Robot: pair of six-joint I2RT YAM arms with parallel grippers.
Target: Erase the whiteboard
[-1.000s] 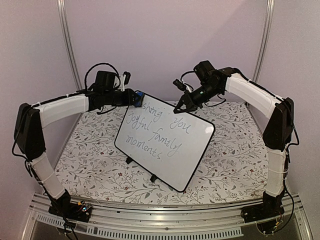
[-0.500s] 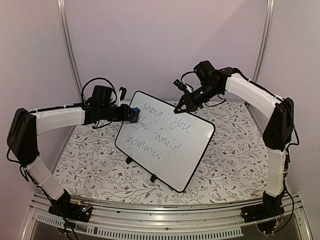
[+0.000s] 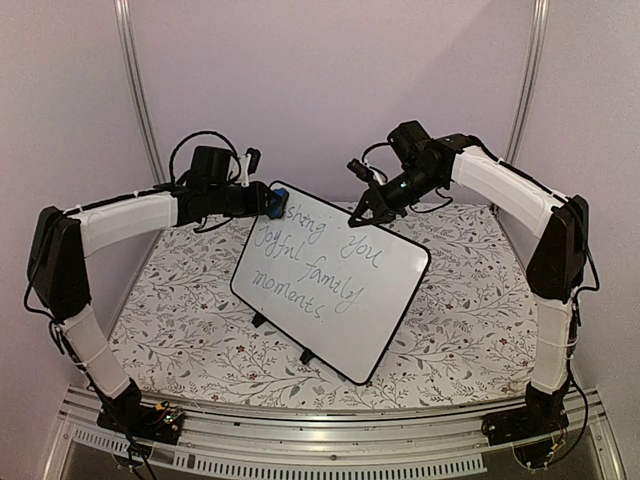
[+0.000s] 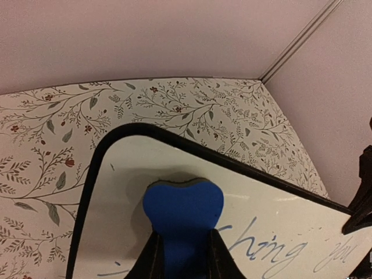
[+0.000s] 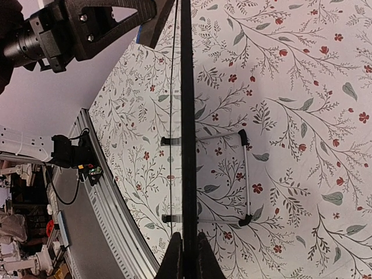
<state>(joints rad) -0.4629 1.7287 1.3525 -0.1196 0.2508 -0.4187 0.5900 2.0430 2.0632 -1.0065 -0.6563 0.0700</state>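
The whiteboard (image 3: 375, 305) stands tilted on its small black feet (image 3: 306, 355) in the middle of the flowered worktop (image 3: 180, 340), its near corner low and its far edge raised.

Most of the grey handwriting (image 3: 312, 268) is still there: part of a word and "you" on the far line, "Joyful family" below it, "moments" nearest.

In the last second the blue eraser (image 3: 279, 196) slid down the board's left edge beside the second line and has now come back up to the far-left corner. From here that stroke looks to have taken off very little. The start of the far line seems gone, but the eraser covers that spot, so I can't be sure. I'd say the job has barely begun.

The left fingers (image 4: 151, 261) are closed on the eraser, pressing its pad flat against the white face just inside the black frame. The left arm (image 3: 120, 220) reaches across level from the left, elbow out.

The right arm (image 3: 500, 185) arches over from the right, and the right fingers (image 5: 172, 261) are pinched shut on the board's far edge, steadying it.
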